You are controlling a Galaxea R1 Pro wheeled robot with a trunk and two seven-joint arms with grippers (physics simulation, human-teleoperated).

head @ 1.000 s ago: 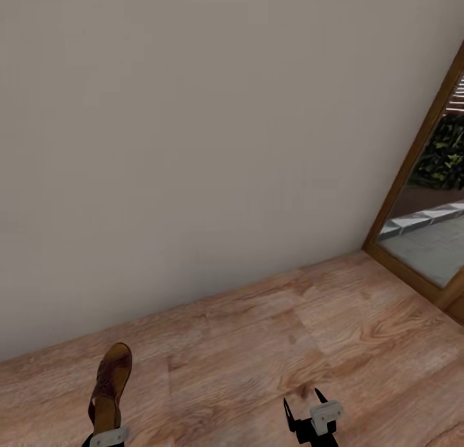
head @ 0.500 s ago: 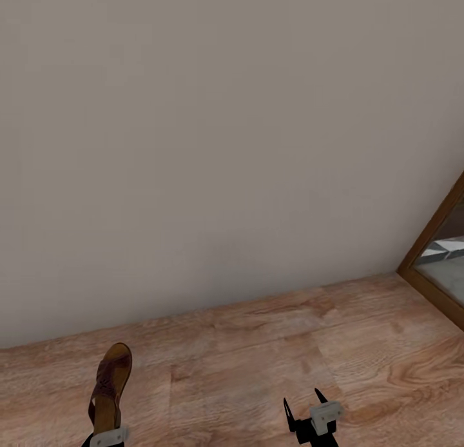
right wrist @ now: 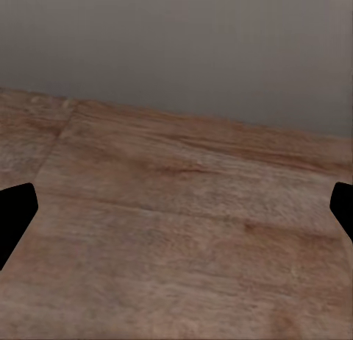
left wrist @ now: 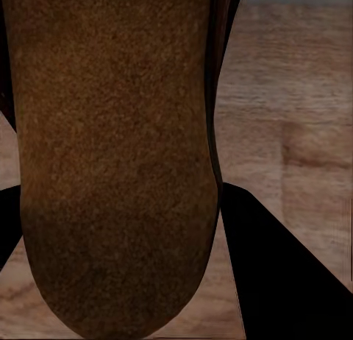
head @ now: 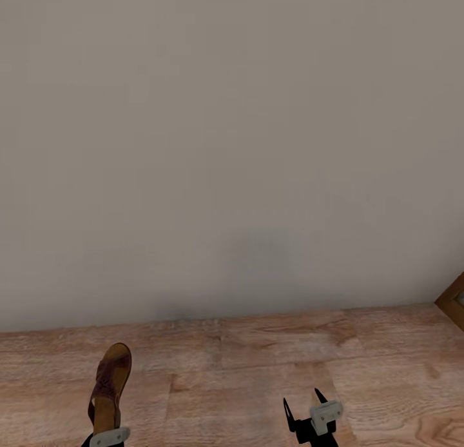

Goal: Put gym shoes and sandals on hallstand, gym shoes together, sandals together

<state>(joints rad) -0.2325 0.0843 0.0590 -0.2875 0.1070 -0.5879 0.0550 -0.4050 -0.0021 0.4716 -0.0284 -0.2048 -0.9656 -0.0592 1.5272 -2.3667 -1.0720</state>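
Observation:
One brown sandal (head: 111, 381) with a tan sole hangs above the corridor floor (head: 245, 369) at the lower left of the head view, toe pointing toward the wall. My left gripper (head: 106, 435) is shut on its heel end. In the left wrist view the sandal's sole (left wrist: 118, 156) sits between the black fingers (left wrist: 287, 281). My right gripper (head: 303, 402) is open at the lower right, nothing between its fingers; in the right wrist view the right gripper (right wrist: 176, 211) faces bare planks. The gym shoes and the hallstand are out of view.
A plain grey-beige wall (head: 232, 144) stands straight ahead and meets the wood-plank floor close in front of me. The corner of a wooden door frame (head: 454, 300) shows at the right edge.
The whole head picture has shifted: the camera has turned left, so the door frame slid almost out at the right and the wall's base levelled. Grippers and sandal keep their places.

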